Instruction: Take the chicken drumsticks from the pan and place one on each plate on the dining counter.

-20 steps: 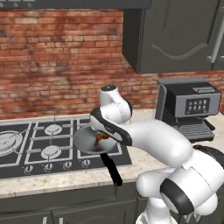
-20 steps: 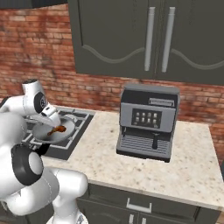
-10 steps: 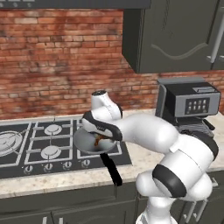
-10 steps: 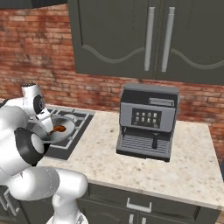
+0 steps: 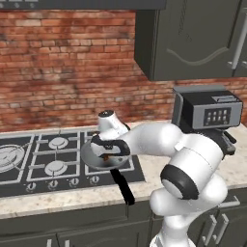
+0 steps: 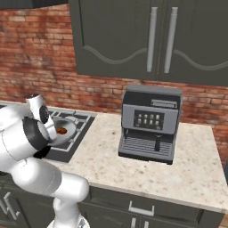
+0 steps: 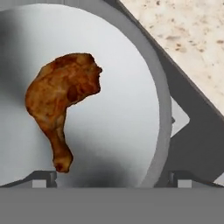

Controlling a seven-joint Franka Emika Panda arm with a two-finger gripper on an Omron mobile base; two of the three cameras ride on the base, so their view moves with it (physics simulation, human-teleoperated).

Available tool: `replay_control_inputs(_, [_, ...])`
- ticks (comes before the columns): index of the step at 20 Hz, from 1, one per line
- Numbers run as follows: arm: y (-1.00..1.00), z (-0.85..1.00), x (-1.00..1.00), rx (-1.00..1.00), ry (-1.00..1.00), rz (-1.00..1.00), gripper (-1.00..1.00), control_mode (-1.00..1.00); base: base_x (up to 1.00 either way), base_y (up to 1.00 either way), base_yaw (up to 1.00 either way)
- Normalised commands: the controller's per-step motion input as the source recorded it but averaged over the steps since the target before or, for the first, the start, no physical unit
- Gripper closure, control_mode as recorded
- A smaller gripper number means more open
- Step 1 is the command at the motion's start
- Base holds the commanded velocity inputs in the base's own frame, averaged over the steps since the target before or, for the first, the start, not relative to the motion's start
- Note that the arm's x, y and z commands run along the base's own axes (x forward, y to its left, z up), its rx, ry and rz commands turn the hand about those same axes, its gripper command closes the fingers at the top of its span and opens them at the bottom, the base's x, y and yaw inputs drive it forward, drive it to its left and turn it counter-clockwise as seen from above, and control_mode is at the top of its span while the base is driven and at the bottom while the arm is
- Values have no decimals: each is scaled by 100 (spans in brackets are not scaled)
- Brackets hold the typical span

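Note:
One golden-brown drumstick (image 7: pixel 61 100) lies in the round grey pan (image 7: pixel 131 109), thick end up and bone end toward the bottom of the hand view. My gripper (image 7: pixel 113 178) hangs just above the pan, open, its fingertips (image 7: pixel 43 177) set wide apart with the bone end close to one of them. From the left base view, the gripper (image 5: pixel 109 153) is low over the pan (image 5: pixel 91 157) on the hob, whose black handle (image 5: pixel 123 185) points toward the counter's front. A bit of the drumstick (image 6: pixel 61 131) shows beside my arm. The plates and the dining counter are out of view.
The black gas hob (image 5: pixel 43 164) is built into a speckled stone counter (image 6: pixel 147 164). A large ring burner (image 5: pixel 7 158) sits at its far left. A dark coffee machine (image 6: pixel 149 124) stands to the right, with dark cabinets (image 6: pixel 147 40) overhead and a brick wall behind.
My hand has swung left and dropped lower over the pan. The drumstick in the pan has not moved.

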Motion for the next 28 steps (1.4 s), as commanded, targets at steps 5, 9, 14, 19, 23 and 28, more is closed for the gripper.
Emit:
replay_control_inputs(5, [0, -34, 78, 0, -20, 0, -100, -100, 0, 0, 0])
replay_control_inputs(9, [0, -24, 87, 0, -13, 0, -100, -100, 0, 0, 0])
replay_control_inputs(14, [15, -37, 73, -7, -7, 0, -100, -100, 0, 0, 0])
replay_control_inputs(19, [23, -68, 36, -10, 0, 0, 100, -100, 0, 0, 0])
replay_control_inputs(23, [-2, -65, 0, 0, 0, -1, 100, -100, 0, 0, 0])
replay_control_inputs(28, [-22, -8, -4, 5, -1, -7, 100, -100, 0, 0, 0])
